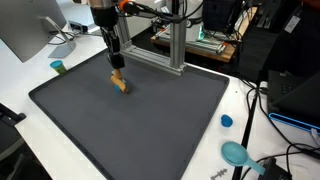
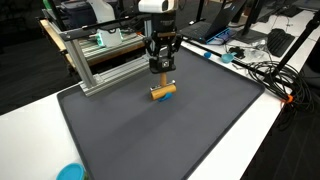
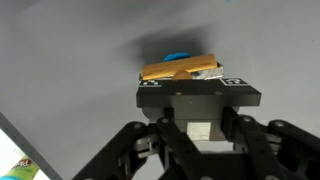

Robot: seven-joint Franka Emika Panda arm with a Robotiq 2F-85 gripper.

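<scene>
An orange roller on a handle lies crosswise at my fingertips, low over the dark grey mat (image 2: 150,130). In an exterior view the same roller (image 1: 119,84) hangs under my gripper (image 1: 117,70), near the mat's (image 1: 130,120) far side. My gripper (image 2: 162,76) points straight down and is shut on the roller. In the wrist view the tan roller lies within the width of the closed gripper (image 3: 195,84), with a blue piece (image 3: 177,57) behind it. Whether the roller touches the mat I cannot tell.
An aluminium frame (image 1: 172,50) (image 2: 100,55) stands at the mat's far edge, close to the arm. On the white table lie a blue cap (image 1: 227,121), a teal scoop (image 1: 237,153), a small teal cup (image 1: 57,67) and cables (image 2: 262,70).
</scene>
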